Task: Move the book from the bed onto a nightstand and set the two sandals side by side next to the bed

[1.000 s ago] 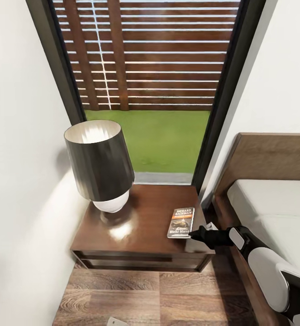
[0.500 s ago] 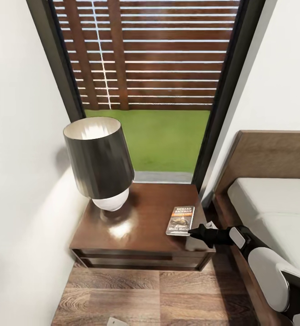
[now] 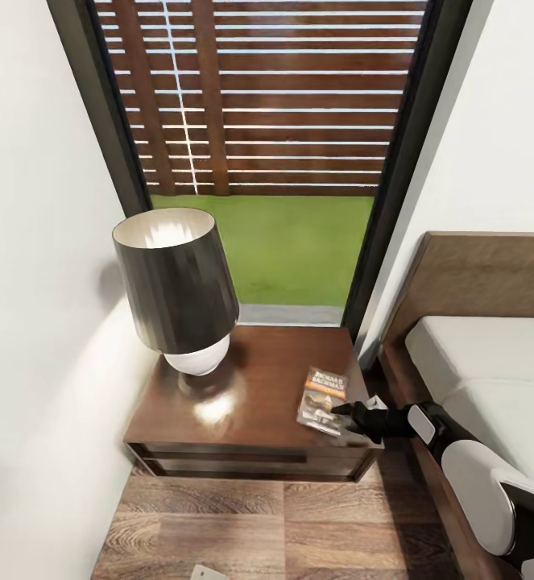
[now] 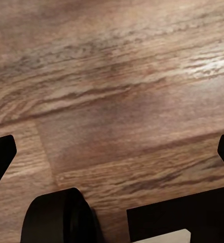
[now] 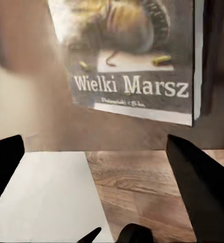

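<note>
room: white walls, tall window (image 3: 258,121) onto lawn and slat fence, plank floor (image 3: 242,524).
bed (image 3: 492,379): just right of nightstand.
nightstand (image 3: 242,403): dark wood; lamp (image 3: 176,286) at its left.
book (image 3: 323,396): flat near nightstand's right front edge; skewed since a second ago. Book step not done yet; sandals remain.
right gripper (image 3: 341,411): spread, holding nothing, at book's near corner.
left gripper (image 4: 112,152): spread wide, empty, over floor.
</note>
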Controlling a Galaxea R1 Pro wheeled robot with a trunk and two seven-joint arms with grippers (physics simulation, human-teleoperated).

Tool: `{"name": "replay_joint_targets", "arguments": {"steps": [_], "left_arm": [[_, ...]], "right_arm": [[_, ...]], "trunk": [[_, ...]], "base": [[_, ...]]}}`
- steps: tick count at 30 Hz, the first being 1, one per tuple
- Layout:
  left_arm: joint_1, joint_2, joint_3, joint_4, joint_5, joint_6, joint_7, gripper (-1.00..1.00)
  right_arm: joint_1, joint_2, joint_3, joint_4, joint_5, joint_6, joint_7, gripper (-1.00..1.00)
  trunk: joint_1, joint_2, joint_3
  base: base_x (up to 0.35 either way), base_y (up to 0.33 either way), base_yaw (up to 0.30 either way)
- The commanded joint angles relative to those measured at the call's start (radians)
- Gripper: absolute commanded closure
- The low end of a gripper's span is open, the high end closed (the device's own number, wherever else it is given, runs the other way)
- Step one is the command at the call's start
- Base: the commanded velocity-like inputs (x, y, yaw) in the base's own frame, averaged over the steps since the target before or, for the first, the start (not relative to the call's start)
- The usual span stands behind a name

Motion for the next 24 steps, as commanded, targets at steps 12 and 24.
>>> {"name": "replay_joint_targets", "arguments": {"steps": [12,24], "left_arm": [[-0.001,0.002,-0.009,-0.002,0.01,0.006,0.002,-1.0],[-0.001,0.003,-0.009,-0.002,0.01,0.007,0.0,-1.0]], "right_arm": [[0.0,-0.001,0.0,-0.002,-0.009,0.007,-0.004,-1.0],[0.0,-0.001,0.0,-0.005,-0.009,0.007,-0.004,-1.0]], "trunk": [[0.0,0.0,-0.001],[0.0,0.0,-0.001]], "base": [[0.0,0.0,0.0],[0.0,0.0,0.0]]}}
